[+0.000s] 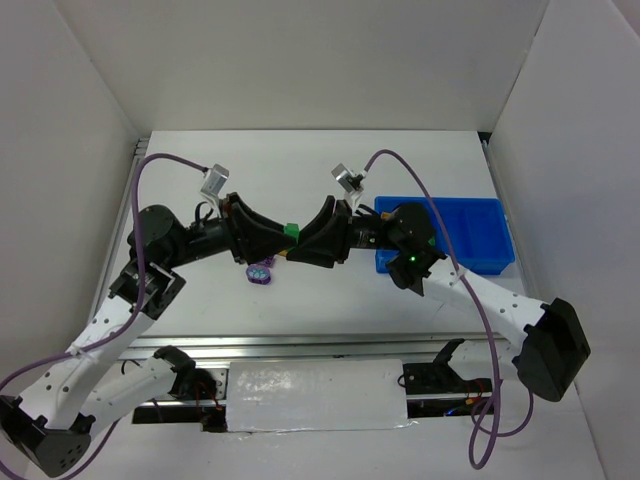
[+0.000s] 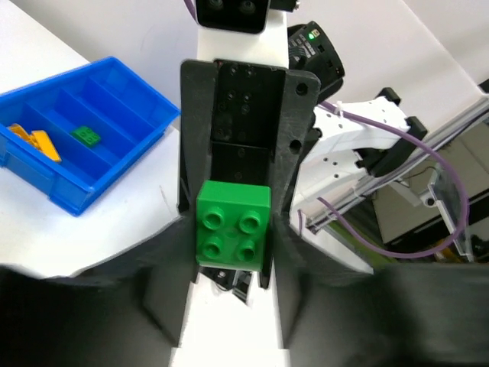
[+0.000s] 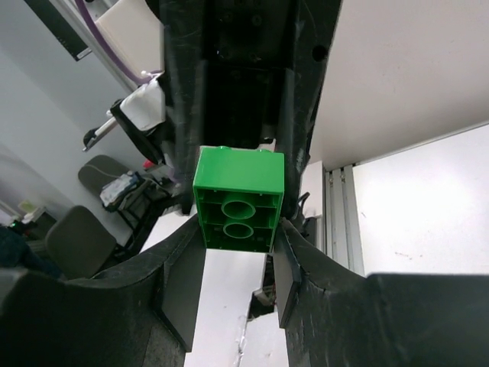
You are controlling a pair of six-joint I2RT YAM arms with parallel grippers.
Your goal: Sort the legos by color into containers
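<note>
- A green brick (image 2: 233, 223) is held above the table (image 1: 400, 170), at the centre of the top view, where the 2 claws meet tip to tip.
- The left claw (image 2: 233, 256) is opening away from the brick's sides. The right claw (image 3: 237, 256) appears to be pinching the same brick from the opposite end, with no gap seen at its fingers.
- The blue tray (image 2: 122, 164) is seen at the upper left of the left wrist view. Yellow pieces (image 2: 34, 141) lie in 1 compartment and a small green piece (image 2: 85, 135) lies in another, so part of the sorting is judged done.
- A purple brick (image 1: 260, 272) is seen on the table, left of centre in the top view and well apart from the tray.
- At least 2 bricks are judged left to be placed: the held green one and the purple one.
</note>
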